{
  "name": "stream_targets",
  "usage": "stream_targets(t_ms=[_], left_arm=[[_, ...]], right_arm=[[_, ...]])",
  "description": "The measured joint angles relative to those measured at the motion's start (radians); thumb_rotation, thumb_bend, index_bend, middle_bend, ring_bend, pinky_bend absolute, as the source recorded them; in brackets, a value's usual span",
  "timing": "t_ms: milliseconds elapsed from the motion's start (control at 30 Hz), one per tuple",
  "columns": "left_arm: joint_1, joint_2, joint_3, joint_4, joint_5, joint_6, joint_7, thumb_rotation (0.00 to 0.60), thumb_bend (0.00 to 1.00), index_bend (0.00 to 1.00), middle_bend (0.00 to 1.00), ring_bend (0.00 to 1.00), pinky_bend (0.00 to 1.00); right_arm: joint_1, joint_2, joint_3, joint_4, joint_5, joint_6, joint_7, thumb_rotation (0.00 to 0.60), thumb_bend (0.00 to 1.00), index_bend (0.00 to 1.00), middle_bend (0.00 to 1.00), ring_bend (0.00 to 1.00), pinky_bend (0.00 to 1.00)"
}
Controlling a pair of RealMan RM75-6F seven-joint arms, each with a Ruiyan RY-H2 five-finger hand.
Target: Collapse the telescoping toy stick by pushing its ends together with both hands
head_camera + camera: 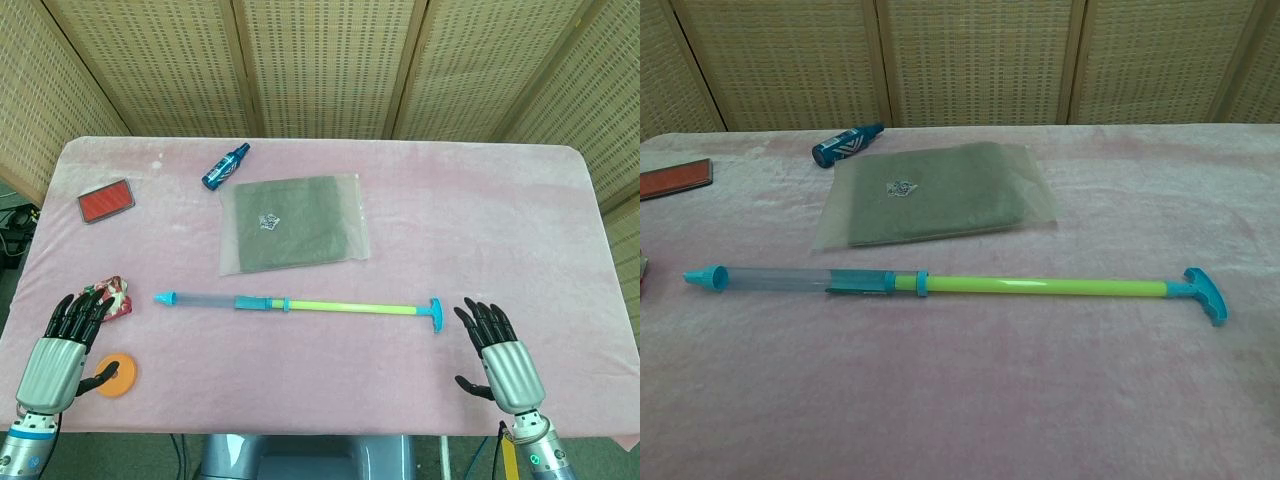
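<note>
**Both hands open beside fully extended stick**

Hands first: left hand (pixel 62 345) sat palm-down at the near left table edge, dark fingers spread, silver back plate, holding nothing. Right hand (pixel 498 352) mirrored it at the near right, fingers splayed, empty, just beside the stick's T-end but not touching. Neither hand showed in the chest view.

Table (pixel 480 210) was covered in pink, fuzzy, velvety cloth. Woven wicker-look screen panels (pixel 320 60) stood behind it.

Flat clear plastic bag (pixel 292 222) holding folded grey-green fabric lay mid-table, rectangular, slightly crinkled, with a small printed tag on top.

Telescoping toy stick (pixel 300 305) lay across the near centre, between the hands, fully drawn out: cyan flared cap at the left end, clear tube section, teal inner sleeve and collar, glossy lime-green rod, cyan curved T-handle at the right end.

Small blue spray bottle (pixel 226 166) lay on its side behind the bag. Red rectangular pad with grey rim (pixel 106 200) lay far left. Crumpled red-patterned wrapper (pixel 116 295) lay below the left fingertips. Orange round disc (pixel 117 375) lay by the left thumb.
</note>
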Motion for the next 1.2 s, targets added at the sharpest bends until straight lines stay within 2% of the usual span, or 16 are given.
stream_targets(t_ms=[767, 967, 1033, 1100, 1167, 1200], left_arm=[[0.007, 0.012, -0.009, -0.014, 0.009, -0.015, -0.009, 0.600, 0.19, 0.00, 0.00, 0.00, 0.00], [0.005, 0.012, -0.015, -0.001, -0.001, -0.027, -0.020, 0.600, 0.19, 0.00, 0.00, 0.00, 0.00], [0.005, 0.013, -0.018, 0.002, -0.009, -0.029, -0.025, 0.600, 0.19, 0.00, 0.00, 0.00, 0.00], [0.007, 0.015, -0.022, 0.004, -0.017, -0.030, -0.029, 0.600, 0.19, 0.00, 0.00, 0.00, 0.00], [0.009, 0.017, -0.024, 0.002, -0.020, -0.029, -0.028, 0.600, 0.19, 0.00, 0.00, 0.00, 0.00], [0.010, 0.019, -0.024, 0.000, -0.020, -0.028, -0.028, 0.600, 0.19, 0.00, 0.00, 0.00, 0.00]], right_arm=[[-0.006, 0.004, 0.006, -0.017, -0.022, -0.025, 0.006, 0.600, 0.18, 0.00, 0.00, 0.00, 0.04], [-0.009, -0.004, 0.011, -0.018, -0.010, -0.037, -0.022, 0.600, 0.18, 0.02, 0.00, 0.00, 0.08], [-0.008, -0.009, 0.012, -0.019, -0.007, -0.046, -0.026, 0.600, 0.18, 0.05, 0.00, 0.00, 0.12], [-0.003, -0.018, 0.017, -0.020, -0.002, -0.057, -0.038, 0.600, 0.18, 0.11, 0.06, 0.02, 0.20], [0.003, -0.032, 0.029, -0.022, 0.002, -0.061, -0.049, 0.600, 0.18, 0.17, 0.19, 0.12, 0.29], [0.008, -0.042, 0.040, -0.024, 0.005, -0.063, -0.057, 0.600, 0.18, 0.21, 0.29, 0.22, 0.35]])
